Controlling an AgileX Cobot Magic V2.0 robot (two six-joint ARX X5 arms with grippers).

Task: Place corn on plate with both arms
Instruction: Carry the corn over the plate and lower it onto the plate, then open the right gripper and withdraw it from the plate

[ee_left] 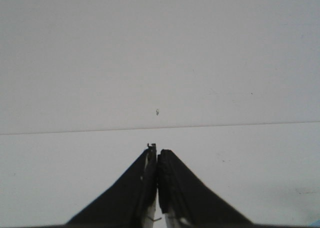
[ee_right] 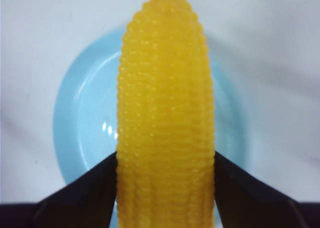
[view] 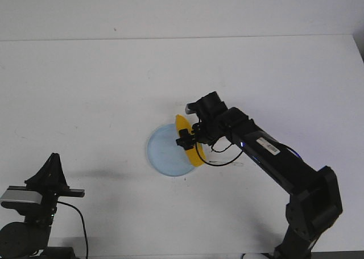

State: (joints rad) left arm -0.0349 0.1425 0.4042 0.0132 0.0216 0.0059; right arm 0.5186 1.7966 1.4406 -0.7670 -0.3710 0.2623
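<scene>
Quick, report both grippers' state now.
Left gripper: closed, holding nothing.
Right gripper: closed on the corn, above the plate.

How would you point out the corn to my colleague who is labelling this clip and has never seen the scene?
Find the white table, then the pale blue plate near its middle. Over the plate's right edge, the right pincer is shut on the corn. It is the only yellow-orange thing there, a bumpy cob tapering to a point.
</scene>
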